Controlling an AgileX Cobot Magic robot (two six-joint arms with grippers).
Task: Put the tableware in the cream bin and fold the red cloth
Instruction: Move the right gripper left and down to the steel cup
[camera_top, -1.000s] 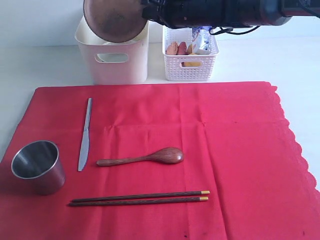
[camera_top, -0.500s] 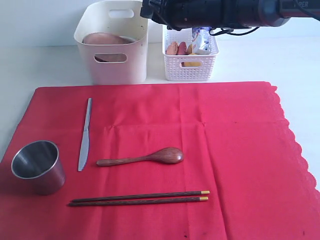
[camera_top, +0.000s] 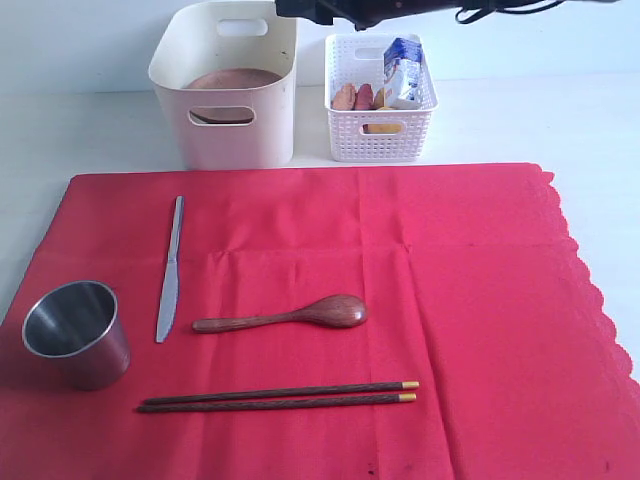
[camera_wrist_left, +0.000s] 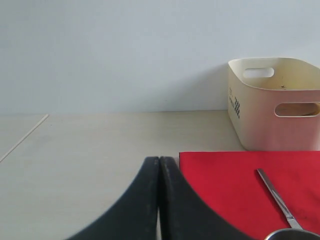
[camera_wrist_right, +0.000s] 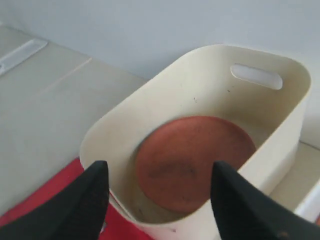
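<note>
red cloth flat, unfolded. cream bin w/ brown plate inside. steel cup, chopsticks, knife, spoon on cloth, to go. R gripper above bin, jaws wide, empty. L gripper closed, empty.

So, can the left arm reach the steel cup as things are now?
Probably yes. The steel cup stands upright and alone near the left edge of the red cloth, on that arm's side, with nothing over it; the knife lies apart. The left gripper is shut, so it must open first.
</note>
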